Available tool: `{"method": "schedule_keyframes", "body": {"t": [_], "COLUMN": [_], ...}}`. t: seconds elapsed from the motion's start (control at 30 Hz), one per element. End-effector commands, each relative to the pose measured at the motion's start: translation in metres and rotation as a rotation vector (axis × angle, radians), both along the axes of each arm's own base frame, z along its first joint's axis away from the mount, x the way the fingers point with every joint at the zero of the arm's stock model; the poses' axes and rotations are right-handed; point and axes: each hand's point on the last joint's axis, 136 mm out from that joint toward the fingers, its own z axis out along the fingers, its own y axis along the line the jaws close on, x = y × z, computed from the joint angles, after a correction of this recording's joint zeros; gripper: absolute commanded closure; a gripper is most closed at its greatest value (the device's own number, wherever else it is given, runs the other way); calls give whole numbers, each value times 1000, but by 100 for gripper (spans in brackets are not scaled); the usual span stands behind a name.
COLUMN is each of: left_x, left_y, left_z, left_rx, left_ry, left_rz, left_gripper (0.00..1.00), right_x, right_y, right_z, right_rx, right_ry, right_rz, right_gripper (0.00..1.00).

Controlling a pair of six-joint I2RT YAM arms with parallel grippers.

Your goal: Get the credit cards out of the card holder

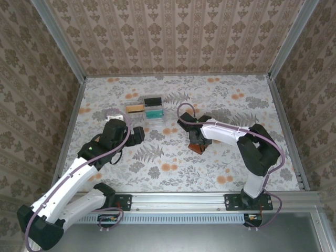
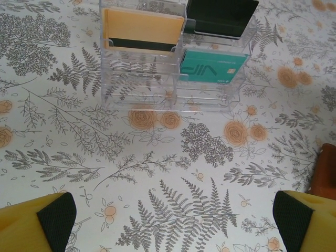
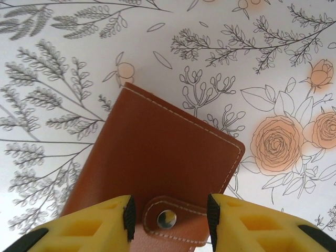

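Top external view: the table (image 1: 173, 173), with its flowered cover, lies between patterned walls, and my two arms reach over it from the near edge. My left arm bends toward the far left and my right arm stretches in from the right toward the middle.

Next in size is the clear tray (image 1: 147, 107), standing on the far part of the table just beyond my left hand (image 1: 137, 134). In the left wrist view the tray (image 2: 142, 84) holds three cards upright. The gold card (image 2: 142, 29) with a dark stripe is in a back slot on the left. The black card (image 2: 220, 16) is in a back slot on the right, and the green card (image 2: 212, 68) is one slot nearer on that side. My left hand (image 2: 173, 220) hangs above the bare cover with its fingers spread wide, gripping nothing.

The wallet (image 1: 197, 148) lies near the middle of the table, well apart from the tray and under my right hand (image 1: 197, 140). In the right wrist view the wallet (image 3: 157, 157) is brown leather, folded shut and flat on the cover, lying at a slant.

My right hand (image 3: 169, 212) has its fingers partly apart, one on each side of the clasp tab (image 3: 176, 220). A thin gap shows at the left pad, and the right pad is at the tab's edge. I cannot tell whether it presses. The metal snap (image 3: 166, 219) sits in the middle of the tab.
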Motion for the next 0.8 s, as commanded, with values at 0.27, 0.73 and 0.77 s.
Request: {"method": "schedule_keyframes", "body": {"t": [0.27,0.73,0.77], "left_x": [-3,-2,-2], "left_y": [-3,-8,-9], "left_z": [-4,-8,-8], "left_rx": [12,0,-2], "left_ry": [17,25,28], "left_rz": [-31,-40,-43], "left_gripper": [0,0,0], "right_x": [-7,-21,-20], "right_y": [3,-4,-3], "right_z": [-16,-13,-11], "right_rx": [3,-17,-11], "right_ry": [72,89,82], "right_rz": [-11,-15,-13], "right_gripper": [55,86,89]}}
